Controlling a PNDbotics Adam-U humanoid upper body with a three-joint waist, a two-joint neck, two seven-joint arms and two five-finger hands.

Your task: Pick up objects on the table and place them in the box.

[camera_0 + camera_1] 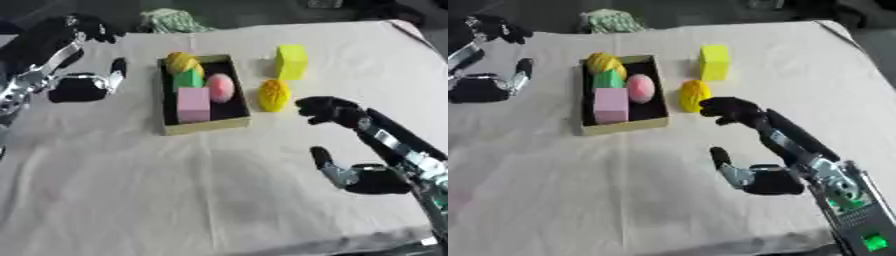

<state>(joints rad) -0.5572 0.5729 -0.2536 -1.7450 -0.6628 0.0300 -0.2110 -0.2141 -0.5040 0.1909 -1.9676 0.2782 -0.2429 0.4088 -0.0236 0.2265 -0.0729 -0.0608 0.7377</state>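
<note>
While the left hand hung over the table's left edge with its fingers spread wide and nothing in them, the box sat a little left of the surface's middle, toward the far edge. That shallow tan box, dark inside, held four things: a yellow ribbed ball in its far left corner, a green block just in front of the ball, a pink block nearer the front wall, and a pink ball beside the blocks against the right wall. Just right of the box lay a second yellow ribbed ball on the cloth-covered table, apart from the box wall. Farther back, toward the far edge, a yellow block stood upright. At the right the right hand reached in from the lower right corner, fingers parted wide and curved toward the loose ball, thumb held low and well apart from them; it gripped nothing, and the fingertips did not touch the ball
</note>
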